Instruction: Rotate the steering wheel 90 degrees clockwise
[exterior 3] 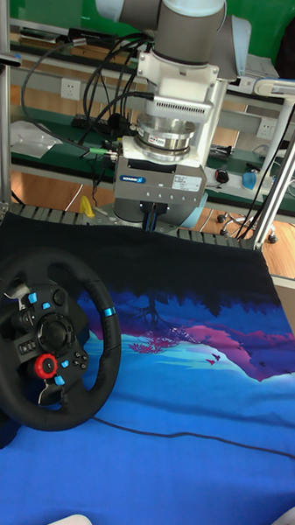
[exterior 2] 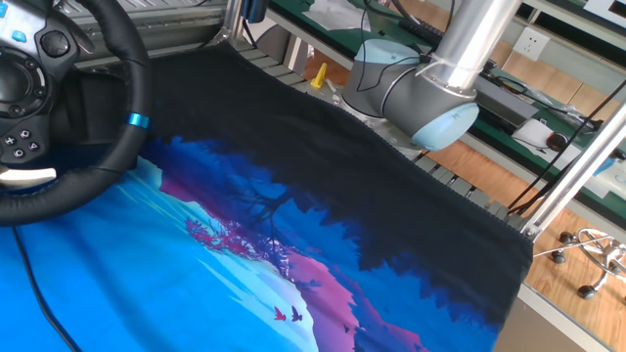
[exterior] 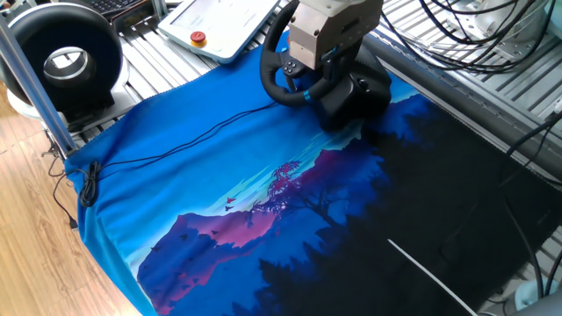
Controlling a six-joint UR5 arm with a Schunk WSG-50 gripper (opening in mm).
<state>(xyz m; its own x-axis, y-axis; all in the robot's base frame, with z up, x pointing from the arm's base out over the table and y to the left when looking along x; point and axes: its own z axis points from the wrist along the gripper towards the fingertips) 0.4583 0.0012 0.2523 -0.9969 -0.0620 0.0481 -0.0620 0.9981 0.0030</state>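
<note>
I count one steering wheel (exterior 3: 52,341) on the blue landscape cloth (exterior: 219,202), near the table's far edge at about one o'clock in one fixed view. One black cable (exterior: 176,140) crosses the cloth. One gripper (exterior 3: 152,219) hangs above, apart from the wheel; its fingers are too small and dark, so I cannot tell their opening. Farthest, one black ring-shaped device (exterior: 63,61). The gripper body hides part of the rim.

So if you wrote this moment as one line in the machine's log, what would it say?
stage: approach | gripper: above the mat, not touching steering wheel | wheel: blue rim stripe at its right side | contact: none
</note>
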